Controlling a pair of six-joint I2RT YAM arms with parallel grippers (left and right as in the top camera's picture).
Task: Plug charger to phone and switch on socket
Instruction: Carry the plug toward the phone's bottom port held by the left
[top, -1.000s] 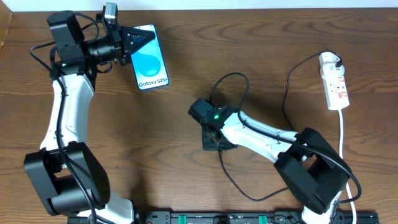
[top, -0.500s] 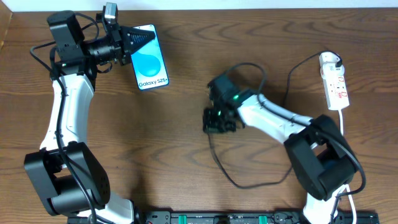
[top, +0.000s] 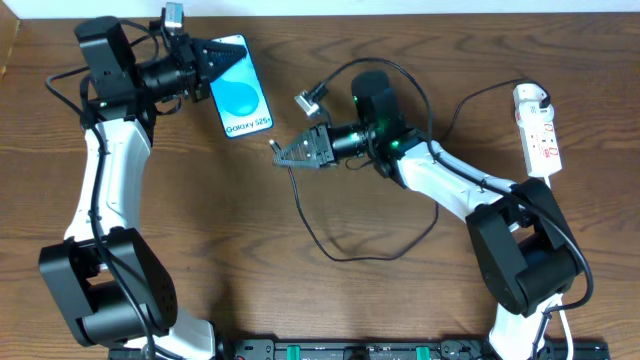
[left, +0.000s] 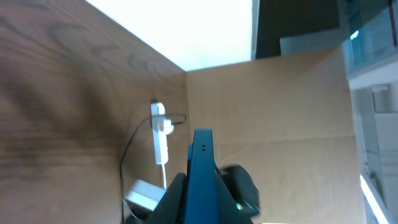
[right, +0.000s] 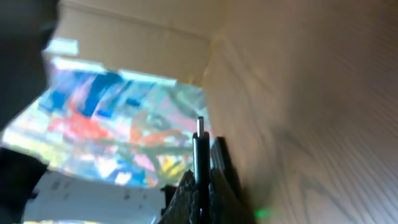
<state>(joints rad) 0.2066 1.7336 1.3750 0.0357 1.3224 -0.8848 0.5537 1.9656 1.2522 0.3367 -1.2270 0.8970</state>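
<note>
The phone (top: 243, 92), blue screen up, is held off the table at the upper left with my left gripper (top: 220, 64) shut on its top end. The left wrist view shows the phone (left: 202, 163) edge-on between the jaws. My right gripper (top: 288, 153) is shut on the charger (top: 276, 146), whose connector tip points left, a short way below and right of the phone's bottom end. In the right wrist view the charger (right: 199, 144) sticks out past the closed fingers. Its black cable (top: 330, 250) loops over the table. The white socket (top: 540, 130) lies at the far right.
The socket's white cord (top: 553, 215) runs down the right side toward the front edge. A black rail (top: 330, 350) runs along the front edge. Both arm bases stand at the front corners. The socket (left: 160, 132) also shows far off in the left wrist view.
My right arm has swung up and to the left, carrying the charger tip from mid-table toward the phone, and the cable loop trailed along. The phone has moved slightly with the left gripper.
</note>
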